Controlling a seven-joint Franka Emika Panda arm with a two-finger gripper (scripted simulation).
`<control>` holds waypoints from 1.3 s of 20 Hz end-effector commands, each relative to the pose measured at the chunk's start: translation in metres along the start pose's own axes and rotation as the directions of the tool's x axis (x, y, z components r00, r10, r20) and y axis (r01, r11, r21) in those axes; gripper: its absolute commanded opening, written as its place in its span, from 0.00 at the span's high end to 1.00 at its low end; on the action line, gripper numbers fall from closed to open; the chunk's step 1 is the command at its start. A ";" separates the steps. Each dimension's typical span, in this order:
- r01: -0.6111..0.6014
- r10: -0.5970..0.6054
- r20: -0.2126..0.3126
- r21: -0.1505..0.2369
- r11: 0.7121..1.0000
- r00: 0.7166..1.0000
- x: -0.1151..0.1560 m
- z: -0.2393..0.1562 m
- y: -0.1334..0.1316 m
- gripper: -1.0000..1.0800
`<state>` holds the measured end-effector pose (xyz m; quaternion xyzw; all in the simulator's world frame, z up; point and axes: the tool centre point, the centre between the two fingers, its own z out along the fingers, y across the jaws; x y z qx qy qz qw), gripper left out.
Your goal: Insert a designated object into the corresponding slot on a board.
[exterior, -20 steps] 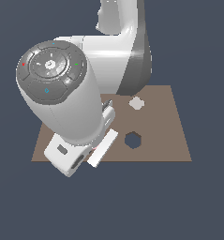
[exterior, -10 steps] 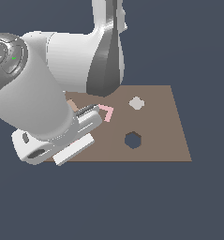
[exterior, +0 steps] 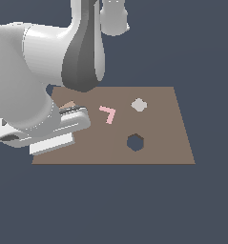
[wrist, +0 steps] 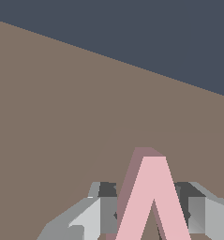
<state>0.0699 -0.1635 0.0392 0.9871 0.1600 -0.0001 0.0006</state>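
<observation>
The pale-pink V-shaped piece (wrist: 153,197) sits between my gripper's (wrist: 148,199) two grey fingers (wrist: 100,208), apex pointing away from the wrist, and the gripper is shut on it. Brown board (wrist: 62,117) fills the view behind it. In the exterior view my hand (exterior: 58,124) hangs over the board's (exterior: 158,138) left part, and the arm hides the fingertips and most of the V. The navy V-shaped slot does not show in either view; the arm may be hiding it.
On the board lie a pink right-angled L piece (exterior: 108,114) and a light grey four-lobed piece. A dark hexagonal hole (exterior: 135,142) is nearer the front. My bulky white arm (exterior: 34,81) covers the board's left end.
My arm and hand have swung towards the exterior view's left and slightly back, uncovering the pink L piece in the board's middle. The four-lobed piece and hole have not moved.
</observation>
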 end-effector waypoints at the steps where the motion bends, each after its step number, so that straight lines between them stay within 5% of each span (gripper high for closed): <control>1: -0.050 0.050 0.000 0.000 0.999 0.999 -0.007 0.000 0.004 1.00; 16: -0.110 0.110 0.000 0.000 0.994 0.994 -0.016 0.009 0.008 1.00; 17: -0.110 0.110 0.000 0.000 0.994 0.994 -0.016 0.009 0.008 0.04; 26: -0.110 0.110 0.000 0.000 0.994 0.994 -0.016 0.009 0.008 0.04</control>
